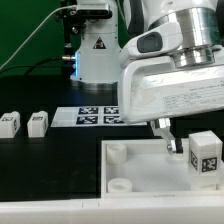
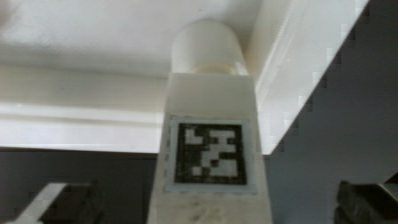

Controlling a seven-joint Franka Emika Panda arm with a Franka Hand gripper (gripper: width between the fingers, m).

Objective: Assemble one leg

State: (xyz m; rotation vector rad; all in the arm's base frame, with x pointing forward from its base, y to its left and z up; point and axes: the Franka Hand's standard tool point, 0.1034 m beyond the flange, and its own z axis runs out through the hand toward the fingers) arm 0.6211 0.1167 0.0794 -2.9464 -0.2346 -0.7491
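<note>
A leg (image 1: 205,155), a small white block with a black-and-white tag, stands on the right part of the white panel (image 1: 140,195). My gripper (image 1: 170,140) hangs just above the panel, around that leg. In the wrist view the leg (image 2: 210,120) fills the middle, its tag faces the camera and its rounded end points at the panel (image 2: 89,90). My gripper (image 2: 214,208) is open: the dark fingers (image 2: 63,203) stand either side of the leg with gaps. Two more legs (image 1: 10,123) (image 1: 37,123) sit at the left.
The marker board (image 1: 95,116) lies on the black table behind the panel. The arm's base (image 1: 95,50) stands at the back. The panel has round corner sockets (image 1: 117,152) on its left side. The arm's white body (image 1: 170,85) hides the back right.
</note>
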